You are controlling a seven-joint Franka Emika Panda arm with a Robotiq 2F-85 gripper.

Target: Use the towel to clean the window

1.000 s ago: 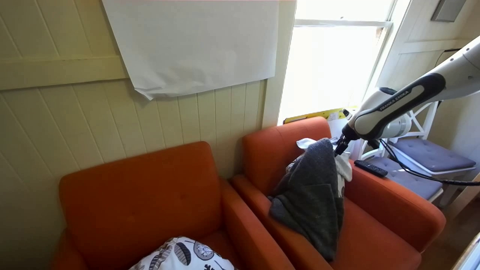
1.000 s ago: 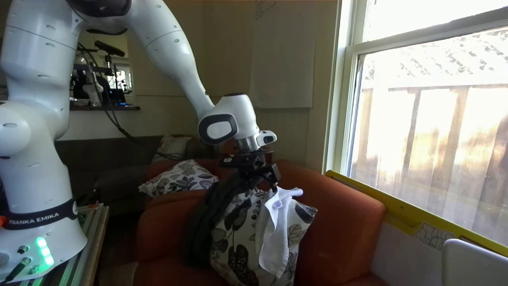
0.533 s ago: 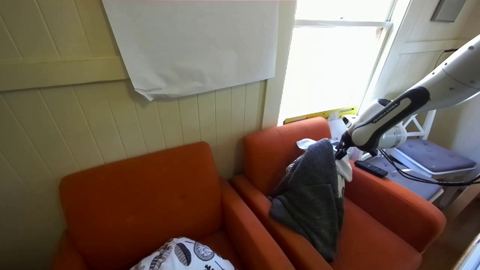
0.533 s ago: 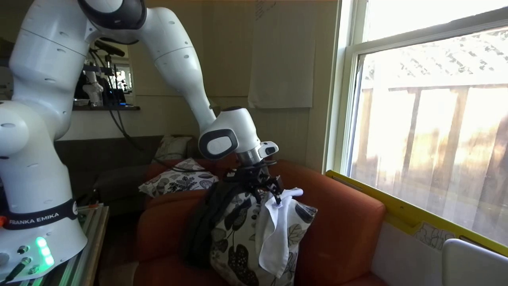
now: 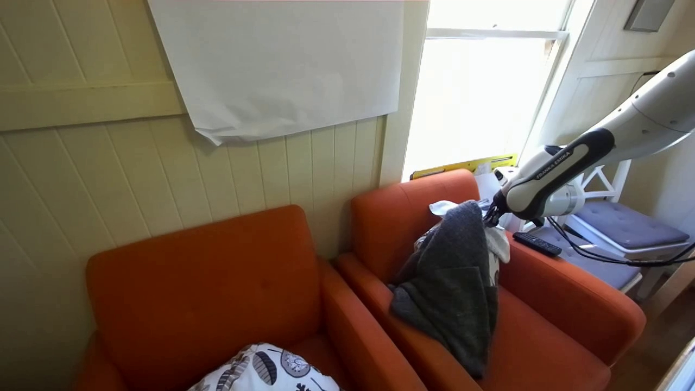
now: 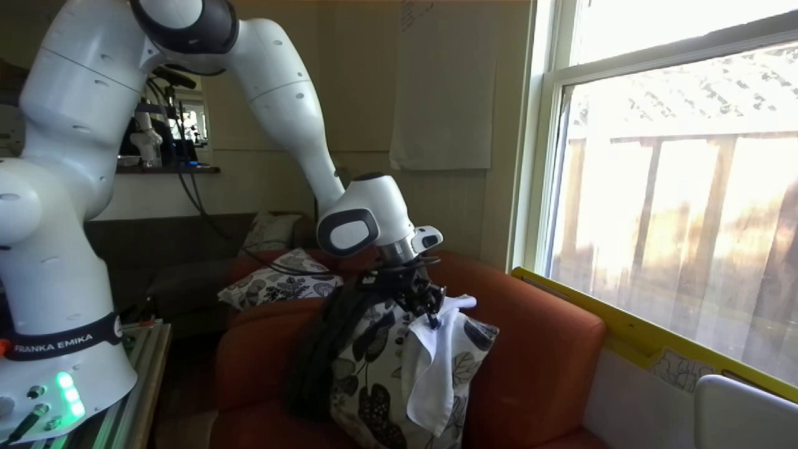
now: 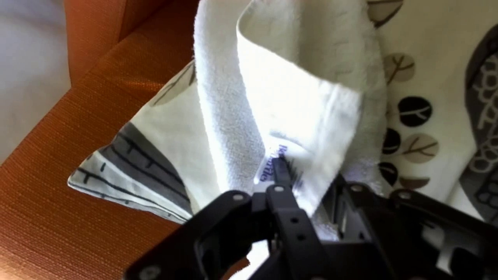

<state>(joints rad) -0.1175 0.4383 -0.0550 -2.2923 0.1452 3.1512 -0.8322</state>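
Note:
The white towel (image 6: 430, 380) hangs limp over a leaf-patterned pillow (image 6: 377, 399) on the orange armchair (image 5: 564, 304). My gripper (image 6: 431, 318) points down at its upper part. Close up in the wrist view, the towel (image 7: 288, 97) has a raised fold between the fingers of the gripper (image 7: 308, 171). One finger (image 7: 281, 169) lies over the printed tag; the fold partly hides the opposite finger. The jaws are partly closed but a visible gap stays between them. Behind the armchair is the bright window (image 6: 673, 199), also in an exterior view as a glaring window pane (image 5: 472, 98).
A dark grey garment (image 5: 445, 293) drapes over the pillow's side. The remote (image 5: 536, 244) lies on the armrest. Along the window's bottom runs a yellow level (image 6: 598, 318). White chairs with grey cushions (image 5: 627, 222) stand beside the armchair. A large white sheet (image 5: 293, 65) covers the wall.
My gripper has come down toward the towel and slightly toward the window, and its jaws have narrowed around the fold. The towel's upper part has shifted a little; the pillow and garment look the same.

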